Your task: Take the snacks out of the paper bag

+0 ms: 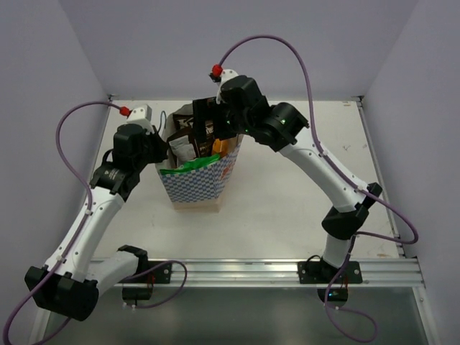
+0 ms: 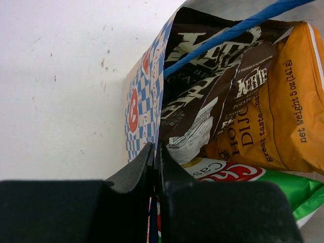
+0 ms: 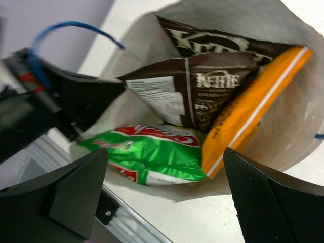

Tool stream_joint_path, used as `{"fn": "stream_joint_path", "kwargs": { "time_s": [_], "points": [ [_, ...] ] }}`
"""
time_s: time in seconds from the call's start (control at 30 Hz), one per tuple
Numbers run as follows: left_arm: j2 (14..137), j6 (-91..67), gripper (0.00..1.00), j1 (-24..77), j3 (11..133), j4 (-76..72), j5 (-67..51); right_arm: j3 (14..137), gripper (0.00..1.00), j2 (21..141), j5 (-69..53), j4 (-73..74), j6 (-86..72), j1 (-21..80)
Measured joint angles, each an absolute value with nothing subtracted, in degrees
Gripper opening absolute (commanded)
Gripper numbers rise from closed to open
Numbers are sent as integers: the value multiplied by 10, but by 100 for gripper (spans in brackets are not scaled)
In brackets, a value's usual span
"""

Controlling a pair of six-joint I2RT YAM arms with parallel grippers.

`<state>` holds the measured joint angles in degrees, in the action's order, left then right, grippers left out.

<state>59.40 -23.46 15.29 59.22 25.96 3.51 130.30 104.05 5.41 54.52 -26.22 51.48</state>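
The blue-and-white checked paper bag (image 1: 198, 183) stands upright on the table, open at the top. Inside it I see two dark brown packets (image 3: 202, 81), an orange packet (image 3: 255, 104) and a green-and-white chip bag (image 3: 162, 157). My left gripper (image 2: 154, 152) is shut on the bag's left rim, one finger outside and one inside; it shows at the bag's left side in the top view (image 1: 159, 147). My right gripper (image 3: 164, 167) is open and empty, hovering above the bag's mouth (image 1: 215, 118). A blue string handle (image 2: 233, 30) crosses the packets.
White table (image 1: 287, 208) with purple walls around it. A metal rail (image 1: 287, 269) runs along the near edge. Both arms' purple cables loop above the table. The left arm's black body (image 3: 30, 111) sits at the bag's left rim.
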Motion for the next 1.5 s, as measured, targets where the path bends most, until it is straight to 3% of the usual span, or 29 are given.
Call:
{"fn": "stream_joint_path", "kwargs": {
  "time_s": [0.43, 0.6, 0.7, 0.93, 1.03, 1.5],
  "points": [
    [556, -250, 1, 155, 591, 323, 65, 1233, 95, 1090, 110, 566, -307, 494],
    [554, -248, 3, 154, 584, 323, 73, 1223, 88, 1119, 109, 564, -317, 490],
    [553, -244, 4, 155, 583, 322, 77, 1212, 74, 1128, 108, 561, -323, 490],
    [553, -234, 7, 154, 582, 323, 77, 1204, 15, 1135, 105, 557, -328, 490],
    [552, -229, 7, 154, 580, 322, 78, 1205, 2, 1135, 104, 558, -327, 490],
    [550, -227, 7, 154, 574, 318, 89, 1308, 0, 1031, 68, 555, -291, 490]
  ]
}}
